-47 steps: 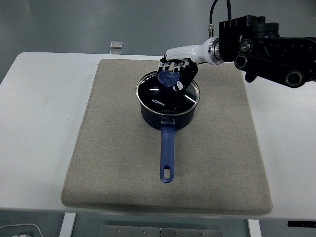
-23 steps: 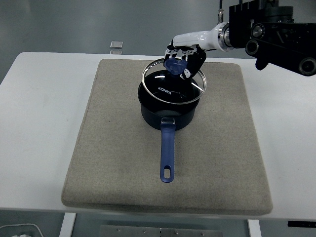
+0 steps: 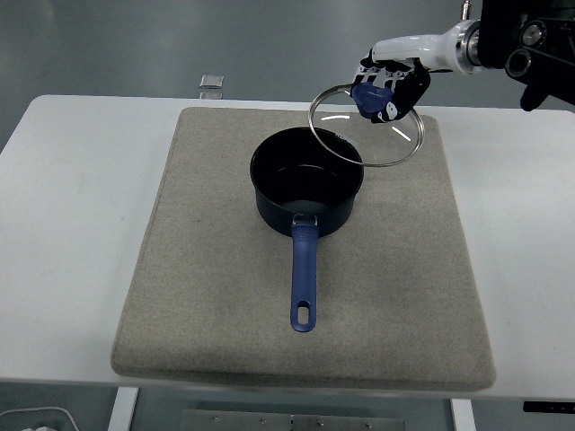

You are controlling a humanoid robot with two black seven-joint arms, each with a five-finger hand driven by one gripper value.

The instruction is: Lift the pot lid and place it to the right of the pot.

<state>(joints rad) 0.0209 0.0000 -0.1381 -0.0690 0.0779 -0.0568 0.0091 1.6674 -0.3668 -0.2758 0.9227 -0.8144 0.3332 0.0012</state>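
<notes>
Near the table's far left edge we see a small clear object, too small to identify. On the grey mat, toward its far edge, sits the open pot, its blue handle pointing at the near edge. Above the pot's right rim and the mat's far right corner, our right hand holds the glass lid in the air, tilted, fingers clamped on its blue knob.
</notes>
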